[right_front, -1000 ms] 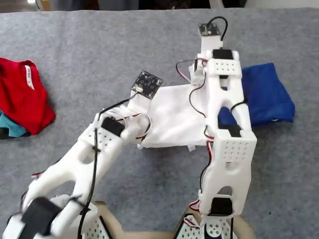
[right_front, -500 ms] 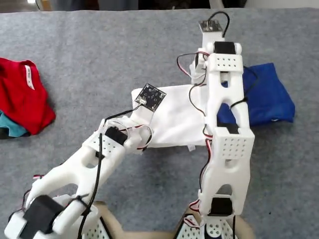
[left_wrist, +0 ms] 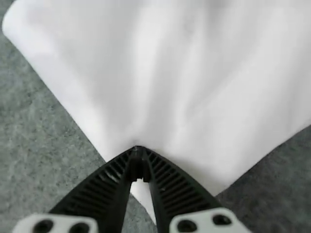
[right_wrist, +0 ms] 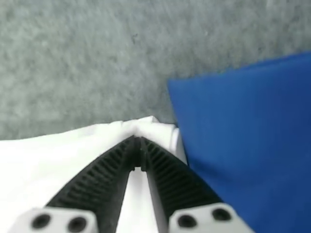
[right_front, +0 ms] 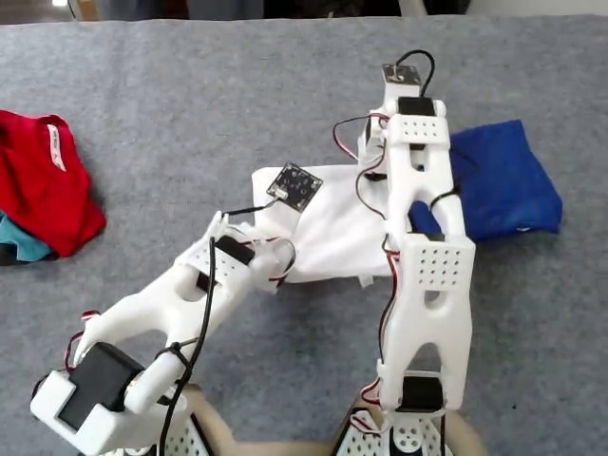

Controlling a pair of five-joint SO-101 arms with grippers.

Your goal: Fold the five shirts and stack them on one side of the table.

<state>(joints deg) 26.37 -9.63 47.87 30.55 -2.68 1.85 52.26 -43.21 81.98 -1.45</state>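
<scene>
White shirt (right_front: pixel 332 228) is clenched in the left pincer (left_wrist: pixel 138 151) and right pincer (right_wrist: pixel 137 143); uneven pulls could skew its fold.

No word, number or sign is legible here. The crumpled red cloth shirt (right_front: pixel 47 190) carries a small white neck label (right_front: pixel 55 146), its print too small to read. A tiny white mark (right_front: pixel 522 229) at the edge of the folded blue cloth shirt (right_front: pixel 503 185) is equally unreadable.
</scene>
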